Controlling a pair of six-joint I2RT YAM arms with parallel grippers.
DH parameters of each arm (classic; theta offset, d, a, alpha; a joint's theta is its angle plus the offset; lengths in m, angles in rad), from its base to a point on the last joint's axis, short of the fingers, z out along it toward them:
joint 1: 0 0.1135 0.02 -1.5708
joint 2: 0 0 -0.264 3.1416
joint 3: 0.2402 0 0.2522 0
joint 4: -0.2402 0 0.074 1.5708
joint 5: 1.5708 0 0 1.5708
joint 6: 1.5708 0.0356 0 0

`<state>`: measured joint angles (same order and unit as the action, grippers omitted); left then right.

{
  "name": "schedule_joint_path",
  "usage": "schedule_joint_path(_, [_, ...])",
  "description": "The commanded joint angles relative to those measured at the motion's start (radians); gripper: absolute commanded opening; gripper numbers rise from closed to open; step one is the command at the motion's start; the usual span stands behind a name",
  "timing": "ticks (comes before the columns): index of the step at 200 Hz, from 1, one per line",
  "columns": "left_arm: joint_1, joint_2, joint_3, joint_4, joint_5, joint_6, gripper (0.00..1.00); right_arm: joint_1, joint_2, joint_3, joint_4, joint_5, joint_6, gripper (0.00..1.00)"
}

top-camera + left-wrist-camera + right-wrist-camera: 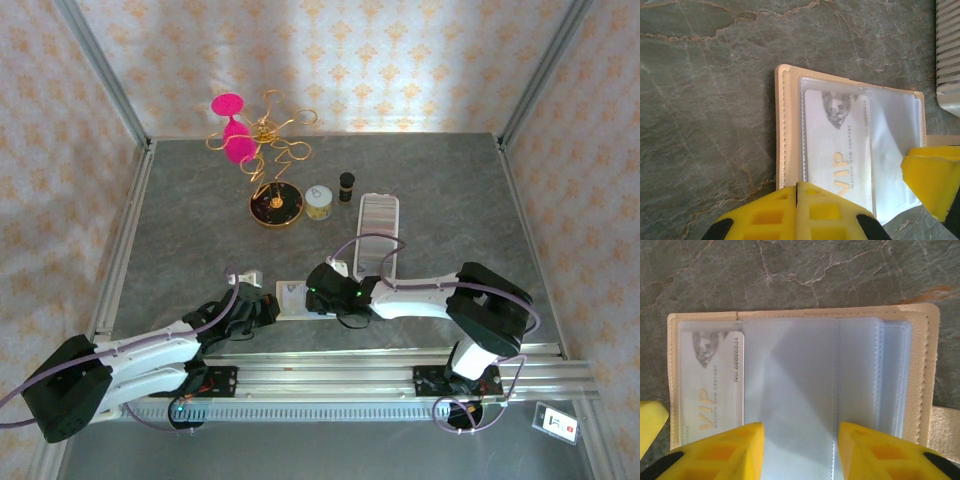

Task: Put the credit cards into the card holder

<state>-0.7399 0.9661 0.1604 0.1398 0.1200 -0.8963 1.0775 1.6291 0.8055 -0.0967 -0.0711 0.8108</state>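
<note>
Top: looks down on the table from above and behind me.
My wrists: both close above, sharing the card holder.

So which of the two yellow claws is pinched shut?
The left gripper: its yellow fingers meet over the edge of the card holder. The right gripper stands open, a clear gap between its fingers above the plastic sleeves.

Left arm and right arm: white link shells, black joint housings, lilac cables looping beside each shell. Left gripper and right gripper: moulded yellow fingers with square recesses, on black mounts.
</note>
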Motion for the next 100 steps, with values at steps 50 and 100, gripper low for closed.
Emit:
schedule_joint_path(50, [-0.007,0.019,-0.008,0.038,0.007,-0.003,0.01,0.016,0.023,0.024,0.035,-0.022,0.023,0.48])
schedule_joint_path(100, [-0.007,0.016,-0.012,0.036,0.005,-0.003,0.01,0.019,-0.006,0.045,0.029,0.0,0.028,0.47])
